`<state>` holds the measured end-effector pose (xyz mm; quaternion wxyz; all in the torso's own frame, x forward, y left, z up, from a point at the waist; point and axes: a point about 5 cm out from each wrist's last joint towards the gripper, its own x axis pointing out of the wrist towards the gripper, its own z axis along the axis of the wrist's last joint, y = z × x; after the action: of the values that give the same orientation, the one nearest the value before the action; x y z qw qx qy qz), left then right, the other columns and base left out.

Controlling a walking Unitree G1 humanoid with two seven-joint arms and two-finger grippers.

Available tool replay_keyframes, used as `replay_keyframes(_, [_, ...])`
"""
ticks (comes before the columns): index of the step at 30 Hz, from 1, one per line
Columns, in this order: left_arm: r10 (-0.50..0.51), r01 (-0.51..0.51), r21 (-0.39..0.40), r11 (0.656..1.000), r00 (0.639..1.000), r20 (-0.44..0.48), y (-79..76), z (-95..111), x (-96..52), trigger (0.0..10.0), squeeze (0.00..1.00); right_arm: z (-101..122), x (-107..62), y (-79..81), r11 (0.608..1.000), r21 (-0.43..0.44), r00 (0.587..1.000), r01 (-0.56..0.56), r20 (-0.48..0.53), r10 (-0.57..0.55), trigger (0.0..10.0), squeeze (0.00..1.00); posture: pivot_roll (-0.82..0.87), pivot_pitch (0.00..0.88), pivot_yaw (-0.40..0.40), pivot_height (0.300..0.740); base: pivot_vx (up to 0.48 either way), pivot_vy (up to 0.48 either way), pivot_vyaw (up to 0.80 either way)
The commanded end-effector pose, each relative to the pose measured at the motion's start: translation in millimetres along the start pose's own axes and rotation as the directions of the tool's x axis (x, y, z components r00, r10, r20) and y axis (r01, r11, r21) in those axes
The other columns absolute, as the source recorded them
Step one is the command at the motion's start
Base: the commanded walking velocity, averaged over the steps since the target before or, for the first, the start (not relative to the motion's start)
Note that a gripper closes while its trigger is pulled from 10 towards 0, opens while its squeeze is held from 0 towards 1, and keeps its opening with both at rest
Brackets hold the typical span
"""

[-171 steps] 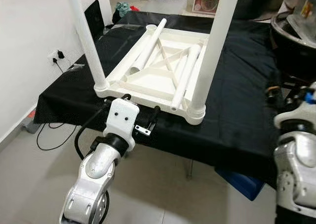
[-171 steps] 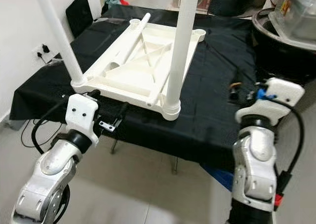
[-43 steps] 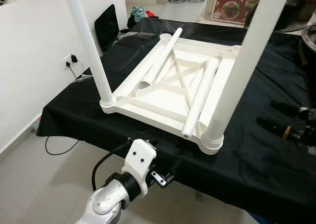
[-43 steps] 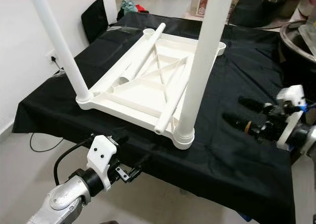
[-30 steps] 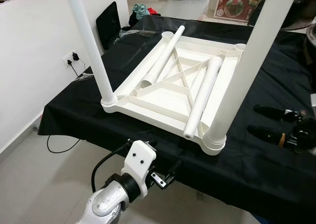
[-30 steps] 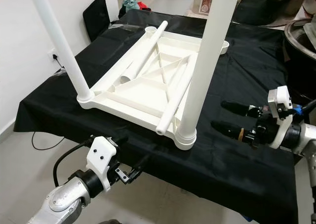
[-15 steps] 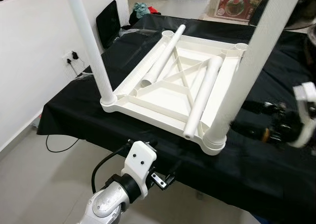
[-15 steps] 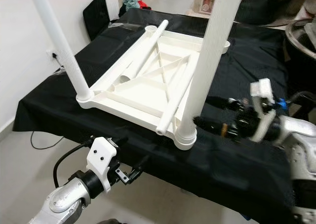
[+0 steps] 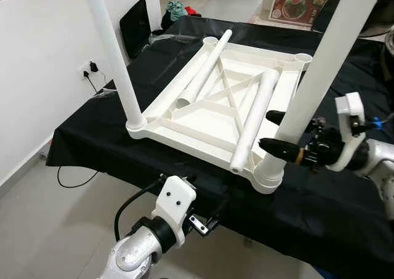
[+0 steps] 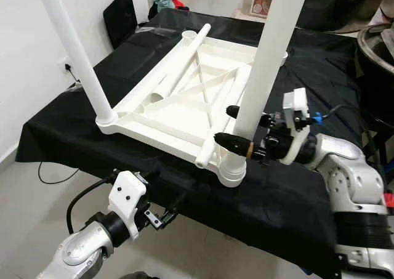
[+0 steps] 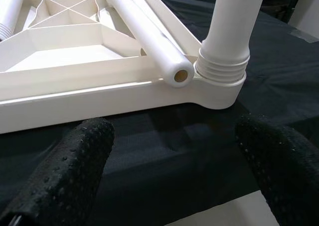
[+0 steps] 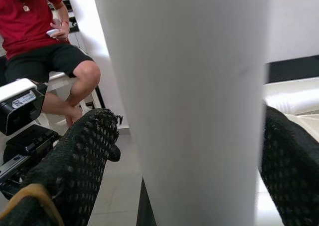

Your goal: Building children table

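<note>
- The white children's tabletop (image 9: 215, 106) lies upside down on the black-draped table (image 9: 326, 211).
- Two legs stand upright in its near corners: one on the left (image 9: 114, 54), one on the right (image 10: 265, 63).
- Two loose legs (image 9: 255, 116) lie across the frame.
- The right gripper (image 10: 233, 126) straddles the near right leg, fingers (image 10: 231, 141) spread on either side of it.
- The left gripper (image 11: 172, 156) hangs open in front of the table edge.

The two head views look forward and down over the near edge of the black-draped table (image 9: 92, 131), sharing the upturned white tabletop (image 10: 178, 109); the left wrist view faces its near right corner from low, close; the right wrist view sits hard against the upright leg (image 12: 189, 101).
</note>
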<state>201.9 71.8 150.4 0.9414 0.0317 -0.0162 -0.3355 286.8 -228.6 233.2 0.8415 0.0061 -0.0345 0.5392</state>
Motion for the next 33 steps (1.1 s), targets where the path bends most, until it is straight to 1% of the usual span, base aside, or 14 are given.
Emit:
replay_keyframes(1, [-0.001, 0.001, 0.005, 1.0, 1.0, -0.017, -0.5, -3, -1.6, 10.0, 0.0, -1, 5.4, -0.1, 1.0, -0.008, 1.0, 0.002, 0.001, -0.002, 10.0, 0.0, 0.13, 0.147, -0.008, 0.74, 0.0, 0.0, 0.0])
replay_keyframes(3, [-0.001, 0.001, 0.005, 1.0, 1.0, -0.017, -0.5, -3, -1.6, 10.0, 0.0, -1, 5.4, -0.1, 1.0, -0.008, 1.0, 0.002, 0.001, -0.002, 10.0, 0.0, 0.13, 0.147, -0.008, 0.74, 0.0, 0.0, 0.0])
replay_keyframes(4, [-0.001, 0.001, 0.005, 1.0, 1.0, -0.017, -0.5, -3, -1.6, 10.0, 0.0, -2, 6.7, 0.5, 1.0, -0.006, 1.0, -0.002, 0.002, 0.002, 4.8, 0.0, 0.13, 0.147, -0.008, 0.74, 0.0, 0.0, 0.0])
replay_keyframes(5, [-0.001, 0.001, 0.005, 1.0, 1.0, -0.017, -0.5, -3, -1.6, 10.0, 0.0, -2, 7.7, 1.1, 1.0, -0.004, 1.0, -0.005, 0.003, 0.005, 4.4, 0.0, 0.13, 0.147, -0.008, 0.74, 0.0, 0.0, 0.0])
replay_keyframes(6, [-0.001, 0.001, 0.005, 1.0, 1.0, -0.018, -0.6, -3, -1.8, 10.0, 0.0, -3, 9.1, 1.7, 1.0, -0.003, 1.0, -0.008, 0.003, 0.008, 0.0, 0.0, 0.13, 0.148, -0.007, 0.74, 0.0, 0.0, 0.0])
replay_keyframes(17, [0.019, -0.019, 0.001, 1.0, 1.0, -0.014, 1.9, -3, -1.0, 10.0, 0.0, -5, 14.3, 4.0, 1.0, -0.01, 1.0, 0.013, 0.018, -0.012, 0.0, 0.0, 0.13, 0.152, -0.008, 0.74, 0.0, 0.0, 0.0])
replay_keyframes(19, [0.043, -0.043, -0.001, 0.999, 0.999, -0.006, 6.2, -1, 0.3, 10.0, 0.0, -5, 15.5, 4.2, 0.999, -0.021, 0.999, 0.045, 0.022, -0.045, 0.0, 0.0, 0.12, 0.151, -0.008, 0.74, 0.0, 0.0, 0.0])
replay_keyframes(22, [0.128, -0.129, 0.031, 0.991, 0.991, 0.021, 25.0, 4, 5.6, 10.0, 0.0, -1, 17.4, 7.8, 0.984, -0.076, 0.986, 0.161, 0.047, -0.158, 0.0, 0.0, 0.12, 0.155, -0.003, 0.74, 0.0, 0.0, 0.0])
replay_keyframes(26, [0.184, -0.186, 0.054, 0.981, 0.982, 0.043, 40.8, 9, 9.1, 10.0, 0.0, 0, 16.3, 12.6, 0.963, -0.099, 0.967, 0.251, 0.07, -0.245, 0.0, 0.0, 0.11, 0.157, 0.003, 0.74, 0.0, 0.0, 0.0])
replay_keyframes(27, [0.184, -0.186, 0.054, 0.981, 0.982, 0.043, 40.8, 9, 9.1, 10.0, 0.0, 0, 16.3, 12.6, 0.963, -0.099, 0.967, 0.251, 0.07, -0.245, 0.0, 0.0, 0.11, 0.157, 0.003, 0.74, 0.0, 0.0, 0.0])
replay_keyframes(29, [0.207, -0.211, 0.078, 0.974, 0.977, 0.053, 49.3, 11, 10.7, 10.0, 0.0, -1, 14.8, 14.9, 0.937, -0.139, 0.946, 0.322, 0.072, -0.315, 0.0, 0.0, 0.11, 0.157, 0.007, 0.74, 0.0, 0.0, 0.0])
replay_keyframes(30, [0.207, -0.211, 0.078, 0.974, 0.977, 0.053, 49.3, 11, 10.7, 10.0, 0.0, -1, 14.8, 14.9, 0.937, -0.139, 0.946, 0.322, 0.072, -0.315, 0.0, 0.0, 0.11, 0.157, 0.007, 0.74, 0.0, 0.0, 0.0])
replay_keyframes(31, [0.219, -0.223, 0.087, 0.971, 0.974, 0.057, 53.6, 12, 11.3, 10.0, 0.0, -2, 14.6, 15.9, 0.916, -0.151, 0.929, 0.371, 0.075, -0.363, 0.0, 0.0, 0.1, 0.159, 0.01, 0.74, 0.0, 0.0, 0.0])
replay_keyframes(33, [0.227, -0.232, 0.093, 0.968, 0.972, 0.06, 56.5, 13, 11.7, 10.0, 0.0, -2, 14.5, 16.7, 0.901, -0.157, 0.914, 0.405, 0.078, -0.397, 0.0, 0.0, 0.1, 0.159, 0.01, 0.74, 0.0, 0.0, 0.0])
